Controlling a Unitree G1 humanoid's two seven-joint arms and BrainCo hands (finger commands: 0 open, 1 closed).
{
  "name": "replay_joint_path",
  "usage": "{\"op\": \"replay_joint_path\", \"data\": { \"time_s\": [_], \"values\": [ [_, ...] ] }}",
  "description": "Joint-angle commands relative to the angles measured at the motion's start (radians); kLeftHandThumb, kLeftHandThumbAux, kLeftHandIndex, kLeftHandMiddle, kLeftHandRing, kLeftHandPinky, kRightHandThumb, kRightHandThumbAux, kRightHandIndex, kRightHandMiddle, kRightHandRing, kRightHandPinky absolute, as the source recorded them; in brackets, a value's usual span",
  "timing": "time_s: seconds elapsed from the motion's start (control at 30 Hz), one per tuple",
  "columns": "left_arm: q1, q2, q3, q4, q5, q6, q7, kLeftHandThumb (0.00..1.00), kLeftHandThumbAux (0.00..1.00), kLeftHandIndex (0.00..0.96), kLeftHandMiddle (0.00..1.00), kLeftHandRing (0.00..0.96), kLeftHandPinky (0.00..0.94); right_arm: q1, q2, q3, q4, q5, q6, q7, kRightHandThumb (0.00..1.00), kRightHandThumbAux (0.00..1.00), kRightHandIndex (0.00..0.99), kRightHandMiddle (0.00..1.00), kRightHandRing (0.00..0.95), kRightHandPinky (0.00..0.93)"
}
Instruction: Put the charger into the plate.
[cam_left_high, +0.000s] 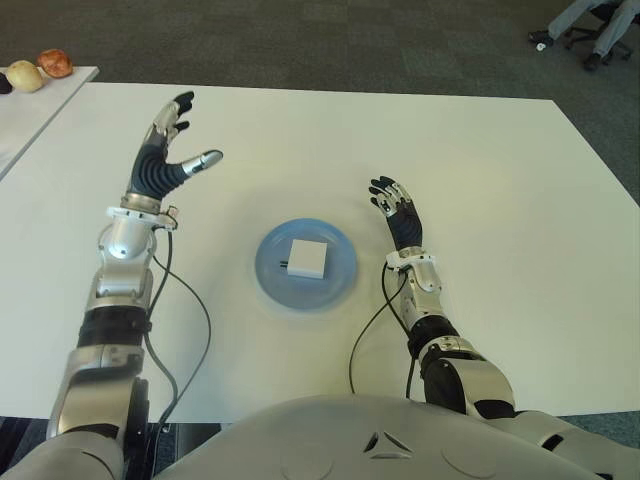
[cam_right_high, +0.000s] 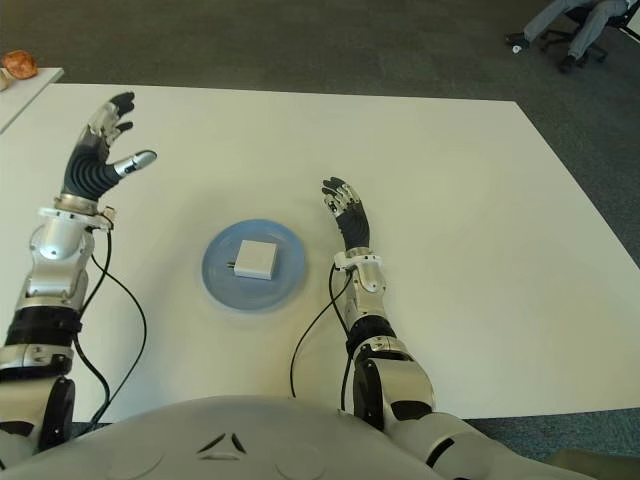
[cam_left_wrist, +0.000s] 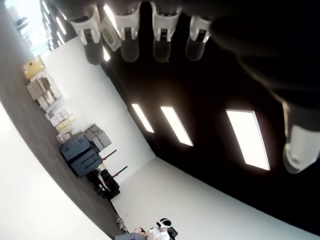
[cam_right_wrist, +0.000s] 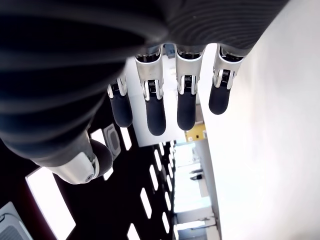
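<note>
White tabletop (cam_left_high: 480, 180) fills most of the eye views, with grey carpet behind it; take the blue plate (cam_left_high: 270, 278) as the landmark. Far to the plate's left and beyond it, some round food items (cam_left_high: 38, 68) sit on a second white surface (cam_left_high: 30, 110). Nearer, still left of the plate and farther back, the left hand (cam_left_high: 168, 150) is raised with fingers spread wide and thumb out, holding nothing (its wrist view shows only the room and its ceiling lights past the fingertips). On the plate itself, near its middle, lies the charger (cam_left_high: 306, 258), a flat white block, nearly square, so no long axis stands out; a small dark projection, probably the prongs, shows at the edge facing the plate's left. Just right of the plate, the right hand (cam_left_high: 396, 208) shows low over the table, fingers extended and relaxed, empty.

By my judgement the placing is done and the step in hand is withdrawal. The next move calls only for drawing both arms clear without brushing the plate.
</note>
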Motion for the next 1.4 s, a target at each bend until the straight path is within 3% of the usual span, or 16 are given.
{"op": "replay_joint_path", "data": {
  "time_s": [0.03, 0.5, 0.93, 1.4],
  "values": [
    [0.091, -0.083, -0.020, -0.020, 0.005, 0.034, 0.035, 0.000, 0.572, 0.000, 0.000, 0.000, 0.000, 0.076, 0.009, -0.003, 0.040, 0.006, 0.057, -0.001, 0.000, 0.616, 0.190, 0.235, 0.189, 0.175],
    [0.178, -0.164, -0.008, 0.089, -0.045, 0.065, 0.011, 0.000, 0.627, 0.000, 0.000, 0.000, 0.000, 0.084, 0.010, 0.005, 0.022, -0.007, 0.064, -0.027, 0.000, 0.607, 0.185, 0.238, 0.192, 0.179],
    [0.240, -0.251, -0.026, 0.146, -0.017, 0.031, 0.061, 0.000, 0.588, 0.000, 0.000, 0.000, 0.000, 0.098, 0.014, 0.013, -0.011, -0.011, 0.079, -0.040, 0.000, 0.609, 0.170, 0.221, 0.178, 0.170],
    [0.314, -0.295, -0.040, 0.038, 0.004, 0.132, 0.099, 0.000, 0.613, 0.000, 0.000, 0.000, 0.005, 0.116, 0.006, 0.009, -0.036, 0.018, 0.099, -0.006, 0.000, 0.628, 0.151, 0.165, 0.136, 0.149]
  ]
}}
